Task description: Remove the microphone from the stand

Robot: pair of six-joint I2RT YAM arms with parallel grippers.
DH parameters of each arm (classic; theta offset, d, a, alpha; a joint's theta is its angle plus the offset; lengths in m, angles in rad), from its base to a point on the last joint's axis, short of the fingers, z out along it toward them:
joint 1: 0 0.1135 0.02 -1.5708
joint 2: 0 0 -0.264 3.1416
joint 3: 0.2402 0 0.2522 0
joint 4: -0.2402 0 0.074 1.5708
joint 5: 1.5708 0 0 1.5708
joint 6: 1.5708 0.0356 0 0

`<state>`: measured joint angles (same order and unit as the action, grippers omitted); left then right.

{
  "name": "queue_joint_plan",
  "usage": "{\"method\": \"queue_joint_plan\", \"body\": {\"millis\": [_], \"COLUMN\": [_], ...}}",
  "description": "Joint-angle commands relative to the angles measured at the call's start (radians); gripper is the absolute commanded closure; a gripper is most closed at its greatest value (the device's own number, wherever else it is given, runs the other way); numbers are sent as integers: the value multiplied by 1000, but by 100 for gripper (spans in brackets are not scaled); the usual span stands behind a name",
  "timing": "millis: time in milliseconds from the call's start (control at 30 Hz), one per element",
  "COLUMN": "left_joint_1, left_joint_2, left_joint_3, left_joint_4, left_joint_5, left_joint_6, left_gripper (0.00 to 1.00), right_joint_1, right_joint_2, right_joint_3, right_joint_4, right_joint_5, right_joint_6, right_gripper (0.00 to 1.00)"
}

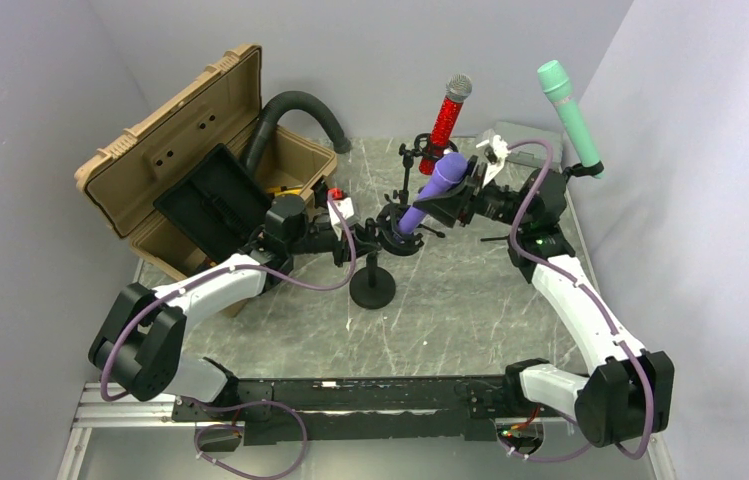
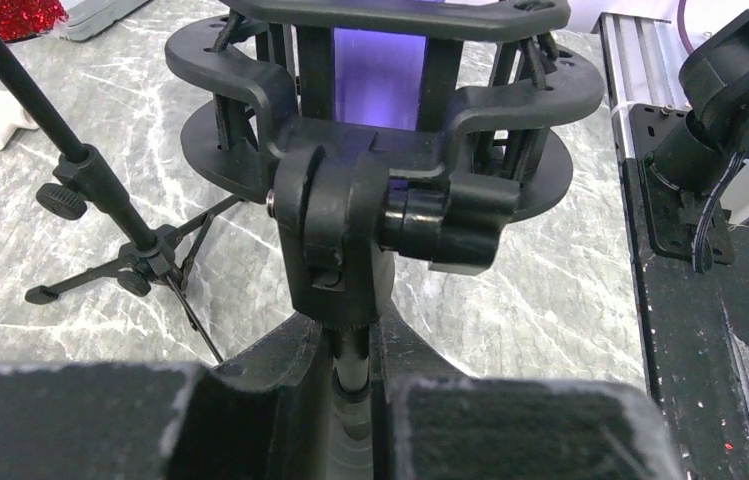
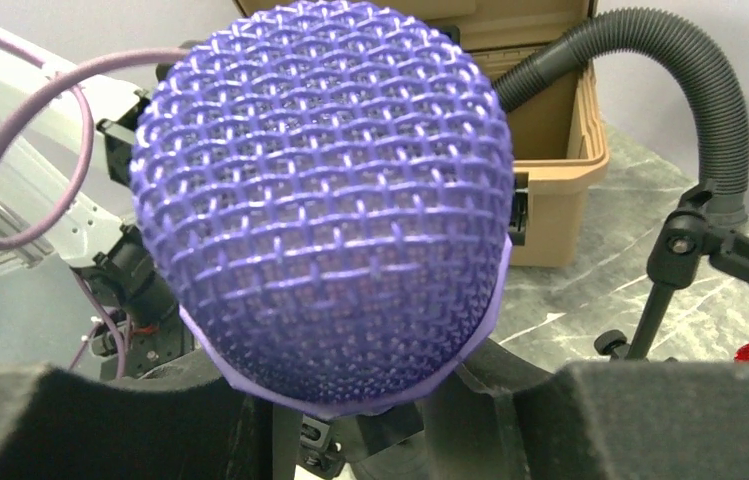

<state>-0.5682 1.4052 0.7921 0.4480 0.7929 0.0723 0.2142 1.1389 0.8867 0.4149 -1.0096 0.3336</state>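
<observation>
A purple microphone [image 1: 437,187] sits tilted in the black shock mount [image 1: 395,232] of a stand with a round base [image 1: 372,291]. My left gripper [image 1: 363,239] is shut on the stand's pole [image 2: 354,372] just under the mount [image 2: 380,130]; the purple body [image 2: 375,85] shows inside the mount rings. My right gripper [image 1: 453,204] is shut on the microphone's body below its mesh head [image 3: 325,200], with the pads [image 3: 640,420] on either side. The lower body is hidden in the right wrist view.
An open tan case [image 1: 200,160] with a black hose [image 1: 295,108] stands at the back left. A red glitter microphone [image 1: 447,120] on a tripod stand [image 2: 140,255] is behind. A green microphone [image 1: 570,115] stands at the right wall.
</observation>
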Motion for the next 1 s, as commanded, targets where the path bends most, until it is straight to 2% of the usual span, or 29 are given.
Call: {"method": "queue_joint_plan", "body": {"millis": [0,133,233,400,533,733,967], "left_joint_1": [1,1,1,1,1,1,1], "left_joint_2": [-10,-11,-6,-7,-19,-30,-36], "left_joint_3": [17,21,30,49,54,55,51], "left_joint_4": [-50,-62,-69,-90,-108,-127,-120], "left_joint_5": [-19,-36,-43,-73,-92,-90,-77], "left_joint_6": [78,94,93,100,120,145,155], "left_gripper": [100,100,100,100,100,100,85], "right_joint_1": [-28,-33,-40,-47,-61,-99,-139], "right_joint_2": [-33,-42,-50,-89,-131,-200,-203], "right_joint_3": [128,213,285,433,492,440,237], "right_joint_4": [-38,-148,-297,-639,-832,-986,-1037], "right_joint_5": [-28,-29,3,129,262,435,451], "right_joint_6": [11,-36,-119,-337,-435,-470,-472], "right_gripper": [100,100,100,100,100,100,100]}}
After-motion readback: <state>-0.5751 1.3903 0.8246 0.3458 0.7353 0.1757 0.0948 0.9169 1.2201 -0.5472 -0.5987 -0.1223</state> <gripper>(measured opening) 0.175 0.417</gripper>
